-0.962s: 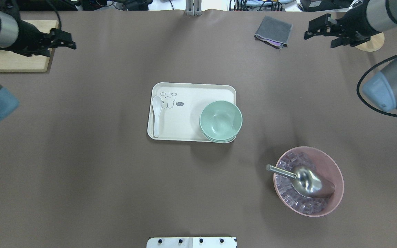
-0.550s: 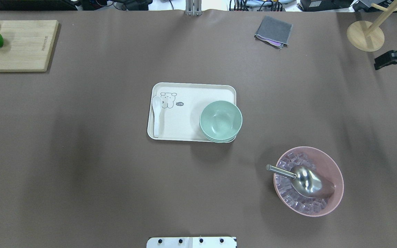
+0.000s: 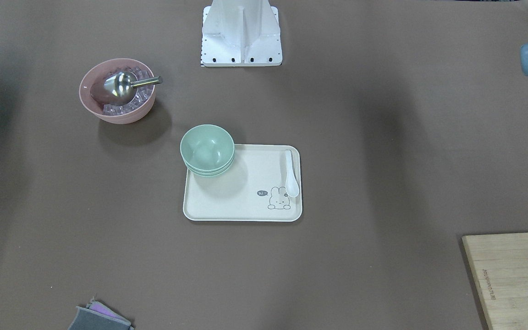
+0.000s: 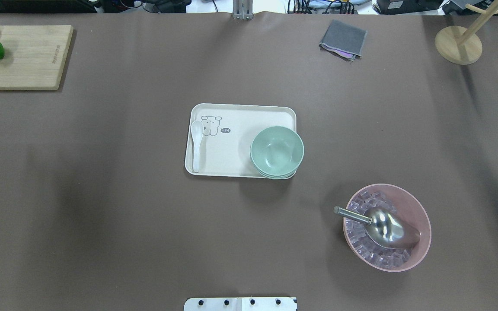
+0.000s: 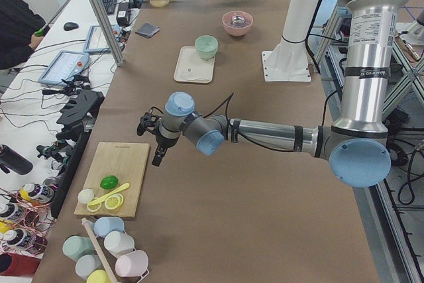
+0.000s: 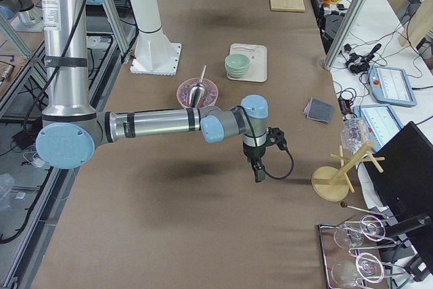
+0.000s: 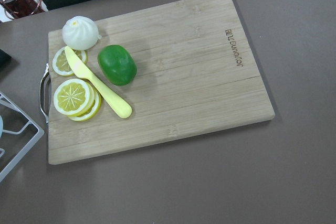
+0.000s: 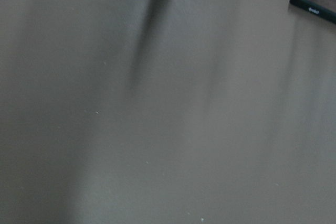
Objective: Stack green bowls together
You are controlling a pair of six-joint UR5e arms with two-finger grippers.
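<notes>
Moved since a second ago: both arms, gone from the overhead view and still moving toward opposite ends of the table.

1. Nearest the robot: pink bowl (image 4: 419,211), holding ice cubes (image 4: 361,203) and a metal scoop (image 4: 387,229). No part of the task.
2. Mid-table: tray (image 4: 240,116), with a white spoon (image 4: 196,144) along one short side and the green bowls (image 4: 277,150) at the corner toward the pink bowl. Three rims show, nested one inside another, upright, top bowl empty (the stack's rim overhangs the tray's edge slightly).
3. Far edge: grey cloth (image 4: 343,39), wooden stand (image 4: 458,45), cutting board (image 4: 28,56).
4. Left gripper (image 5: 158,157), above the table near the cutting board; right gripper (image 6: 258,170), above bare table near the wooden stand. Nothing is seen in either; the fingers of both are spread.

Handling note: stacking looks complete, so the step in hand is the retreat. Done well, it keeps both arms high and well away from the tray, since a light plastic nest at the rim would probably slide or tip at a nudge. No re-seating seems needed.
</notes>
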